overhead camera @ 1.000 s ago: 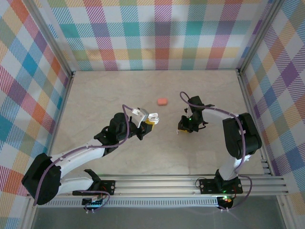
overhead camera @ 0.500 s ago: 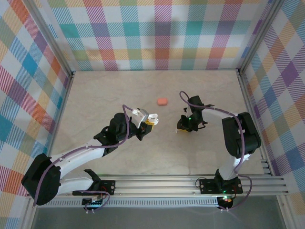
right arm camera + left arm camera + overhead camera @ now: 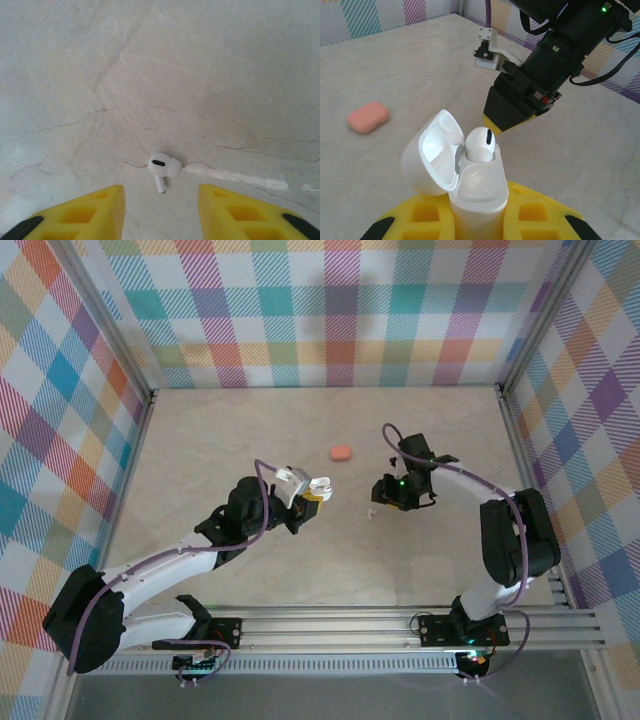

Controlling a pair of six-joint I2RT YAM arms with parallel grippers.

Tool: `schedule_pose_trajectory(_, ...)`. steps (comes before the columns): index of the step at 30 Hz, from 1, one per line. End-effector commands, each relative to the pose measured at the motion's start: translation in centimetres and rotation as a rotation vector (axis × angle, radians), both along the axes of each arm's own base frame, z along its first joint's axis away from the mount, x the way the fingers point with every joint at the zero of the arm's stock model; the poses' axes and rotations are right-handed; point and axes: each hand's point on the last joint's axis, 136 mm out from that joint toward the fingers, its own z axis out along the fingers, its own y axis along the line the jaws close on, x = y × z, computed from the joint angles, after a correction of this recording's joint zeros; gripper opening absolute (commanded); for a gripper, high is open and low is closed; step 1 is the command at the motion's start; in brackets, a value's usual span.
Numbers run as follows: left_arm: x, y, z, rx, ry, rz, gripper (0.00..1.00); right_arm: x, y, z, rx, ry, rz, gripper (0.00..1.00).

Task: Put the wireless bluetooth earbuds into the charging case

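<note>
Right gripper point(image 3: 160, 200) has lifted back, jaws now spread | left gripper point(image 3: 313, 498) pinches open white case point(image 3: 479, 190), seated earbud point(image 3: 479, 144) inside | pink case point(image 3: 341, 452) behind, apart | loose earbud point(image 3: 161, 167) on bare marble table point(image 3: 220, 440) below right gripper | plaid walls point(image 3: 340, 310) distant

Pale marbled tabletop point(image 3: 220, 430) (faint veins), plaid walls point(image 3: 340, 310) around, metal rail point(image 3: 340, 620) in front.

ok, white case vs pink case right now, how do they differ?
The white case has its lid open; the pink case is shut. The white case stands upright, clamped in the left hand; the pink case lies flat on the table, untouched. The white case shows one white earbud seated inside; the pink case's contents are hidden. Both are small rounded pebble shapes.
</note>
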Motion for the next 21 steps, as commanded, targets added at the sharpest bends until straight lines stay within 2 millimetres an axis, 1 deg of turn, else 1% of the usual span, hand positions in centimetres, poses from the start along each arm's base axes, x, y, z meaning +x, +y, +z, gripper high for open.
schedule_pose_trajectory(1, 0.2, 0.3, 1.3, -0.027, -0.021, 0.010, 0.00, -0.8, 0.0, -0.5, -0.053, 0.069, 0.002, 0.46)
schedule_pose_trajectory(4, 0.1, 0.3, 1.4, -0.028, -0.023, 0.009, 0.00, -1.0, 0.2, -1.1, -0.066, 0.104, -0.021, 0.47)
schedule_pose_trajectory(10, -0.2, 0.5, 1.4, -0.027, -0.024, 0.008, 0.00, -0.6, 0.9, -1.6, -0.080, 0.131, -0.020, 0.50)
schedule_pose_trajectory(15, -0.4, 0.7, 1.3, -0.025, -0.027, 0.009, 0.00, -0.4, 1.4, -2.3, -0.107, 0.158, -0.001, 0.50)
schedule_pose_trajectory(21, -0.7, 1.2, 1.3, -0.022, -0.036, 0.015, 0.00, -0.7, 1.5, -3.0, -0.147, 0.181, 0.013, 0.49)
